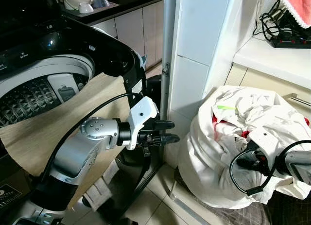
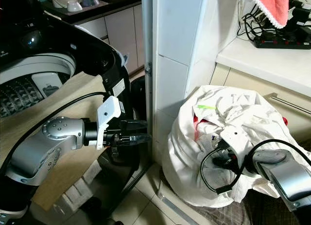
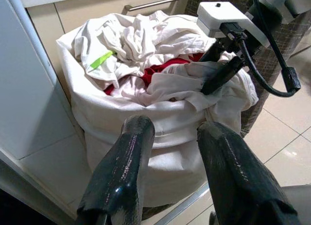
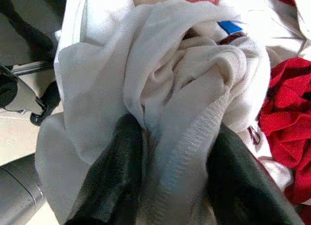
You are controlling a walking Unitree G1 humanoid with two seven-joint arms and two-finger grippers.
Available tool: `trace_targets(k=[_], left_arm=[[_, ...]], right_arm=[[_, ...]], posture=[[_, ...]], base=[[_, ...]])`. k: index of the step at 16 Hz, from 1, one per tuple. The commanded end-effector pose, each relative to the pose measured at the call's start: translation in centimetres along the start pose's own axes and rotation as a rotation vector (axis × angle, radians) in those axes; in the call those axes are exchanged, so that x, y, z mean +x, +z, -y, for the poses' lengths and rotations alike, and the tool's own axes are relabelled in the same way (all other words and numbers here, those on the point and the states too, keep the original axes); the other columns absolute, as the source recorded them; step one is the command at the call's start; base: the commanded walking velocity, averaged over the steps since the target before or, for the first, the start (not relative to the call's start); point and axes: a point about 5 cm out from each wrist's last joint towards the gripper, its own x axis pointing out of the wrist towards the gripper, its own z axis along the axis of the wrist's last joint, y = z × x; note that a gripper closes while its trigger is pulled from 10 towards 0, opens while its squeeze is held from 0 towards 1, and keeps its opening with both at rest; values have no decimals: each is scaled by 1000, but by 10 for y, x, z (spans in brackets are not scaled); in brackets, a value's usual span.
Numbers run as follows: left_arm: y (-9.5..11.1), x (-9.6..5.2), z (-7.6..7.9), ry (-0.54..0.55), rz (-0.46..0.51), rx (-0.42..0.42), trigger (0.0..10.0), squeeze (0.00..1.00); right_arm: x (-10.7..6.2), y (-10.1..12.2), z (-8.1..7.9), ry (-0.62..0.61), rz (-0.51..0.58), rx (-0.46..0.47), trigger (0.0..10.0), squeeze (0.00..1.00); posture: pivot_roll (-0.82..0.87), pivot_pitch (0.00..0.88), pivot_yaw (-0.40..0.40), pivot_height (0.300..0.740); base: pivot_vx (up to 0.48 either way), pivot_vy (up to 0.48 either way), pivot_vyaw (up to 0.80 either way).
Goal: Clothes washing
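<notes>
White cloth [image 4: 184, 113] bunched between right gripper [image 4: 172, 186] jaws.

Head stereo pair is looking forward and down, both eyes sharing the washing machine [image 1: 48, 84] and laundry bag [image 2: 214, 137]. Left wrist camera is viewing the bag from a distance, along its fingers [image 3: 126, 176]. Right wrist camera is sitting close against white cloth [image 4: 170, 98].

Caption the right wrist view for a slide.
Right claw closes on a fold of white garment atop the laundry pile, red cloth beside it.
</notes>
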Motion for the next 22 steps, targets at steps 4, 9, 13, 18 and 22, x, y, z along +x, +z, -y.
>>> trace_targets(k=[4,9,13,18,22], left_arm=[[2,-2,-1,0,-12,14,10000,0],[3,-2,-2,3,-13,17,10000,0],[12,-4,-11,101,27,52,10000,0],[72,1,-25,209,378,69,10000,0],[104,23,-17,168,537,65,10000,1000]], right_arm=[[-5,2,3,-1,18,8,0,0],[-9,5,4,17,54,24,0,0],[-36,37,13,41,306,97,0,0],[-91,108,10,193,816,103,0,0],[-117,147,-13,416,1095,97,0,0]], posture=[[-120,0,50,740],[-117,0,49,740],[-112,0,45,740],[-117,0,41,740],[-119,0,35,740]], base=[[0,0,0],[0,0,0],[0,0,0],[0,0,0],[0,0,0]])
